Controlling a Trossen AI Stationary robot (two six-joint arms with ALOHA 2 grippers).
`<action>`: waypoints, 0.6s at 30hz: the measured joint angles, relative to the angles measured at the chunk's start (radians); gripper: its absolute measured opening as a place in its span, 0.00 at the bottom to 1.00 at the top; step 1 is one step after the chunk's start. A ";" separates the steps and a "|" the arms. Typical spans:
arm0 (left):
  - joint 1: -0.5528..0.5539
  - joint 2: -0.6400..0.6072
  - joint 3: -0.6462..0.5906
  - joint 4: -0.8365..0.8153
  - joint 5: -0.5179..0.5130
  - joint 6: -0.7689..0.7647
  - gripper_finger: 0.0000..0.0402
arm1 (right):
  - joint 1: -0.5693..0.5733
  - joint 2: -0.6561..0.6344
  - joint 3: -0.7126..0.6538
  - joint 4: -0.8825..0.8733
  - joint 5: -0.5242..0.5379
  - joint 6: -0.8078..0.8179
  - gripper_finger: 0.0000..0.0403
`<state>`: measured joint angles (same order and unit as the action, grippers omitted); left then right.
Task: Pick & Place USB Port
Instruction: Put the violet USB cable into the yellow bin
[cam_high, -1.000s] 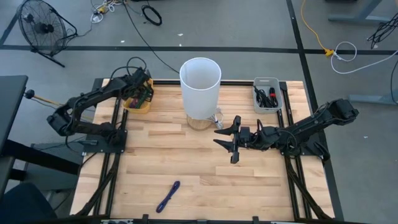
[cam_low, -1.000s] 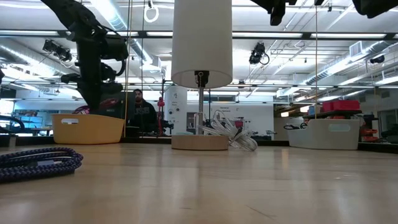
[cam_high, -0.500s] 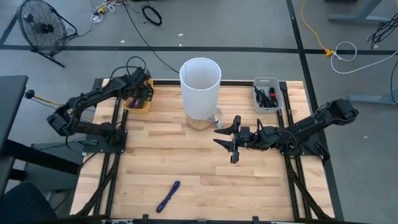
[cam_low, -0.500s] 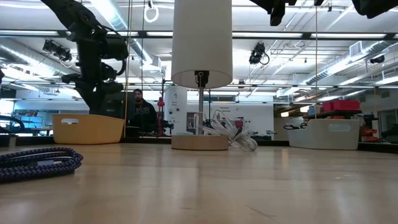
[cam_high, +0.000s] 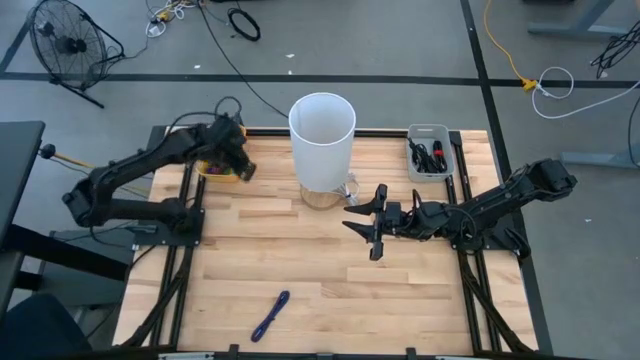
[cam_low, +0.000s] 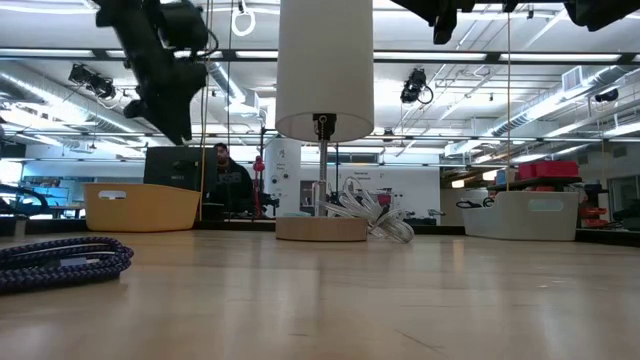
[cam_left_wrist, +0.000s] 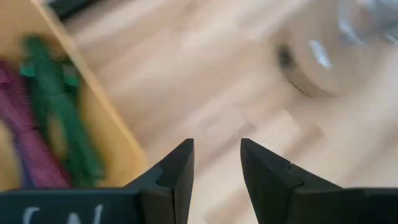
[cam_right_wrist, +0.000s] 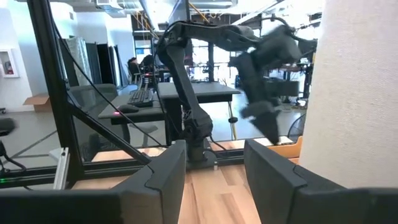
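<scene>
A blue-purple braided USB cable (cam_high: 270, 315) lies coiled on the table near its front edge, left of centre, and shows in the low view too (cam_low: 60, 262). A yellow bin (cam_high: 212, 170) at the far left holds a green cable (cam_left_wrist: 59, 118) and a purple cable (cam_left_wrist: 28, 149). My left gripper (cam_left_wrist: 216, 144) hangs open above the bin's right wall (cam_left_wrist: 106, 118), pointing steeply down, with nothing between its fingers. My right gripper (cam_right_wrist: 214, 149) stands open and level at mid-table (cam_high: 355, 222), right of the lamp, pointing toward the table's left.
A lamp with a tall white shade (cam_high: 322, 125) stands at the far middle, and a clear cable (cam_low: 375, 215) lies bundled beside its round base (cam_left_wrist: 317, 62). A grey bin (cam_high: 428, 155) with black cables sits at the far right. A person sits in the room beyond (cam_low: 225, 175).
My left gripper has risen out of the yellow bin and swung toward the table's right, toward the lamp, turning as it went. My right arm has kept still.
</scene>
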<state>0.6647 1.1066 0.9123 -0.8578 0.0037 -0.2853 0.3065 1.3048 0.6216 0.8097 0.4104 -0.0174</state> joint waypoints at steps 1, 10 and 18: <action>-0.043 -0.013 0.000 -0.015 0.003 -0.021 0.34 | 0.000 0.000 0.000 -0.003 0.000 0.000 0.41; -0.544 -0.054 -0.003 -0.021 -0.049 -0.255 0.34 | 0.000 0.000 0.000 -0.007 0.000 0.000 0.41; -0.976 0.043 -0.003 0.002 -0.211 -0.650 0.34 | 0.000 0.000 0.000 -0.015 0.000 0.000 0.41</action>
<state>-0.3115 1.1493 0.9089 -0.8553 -0.2074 -0.9351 0.3061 1.3048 0.6216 0.7943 0.4104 -0.0175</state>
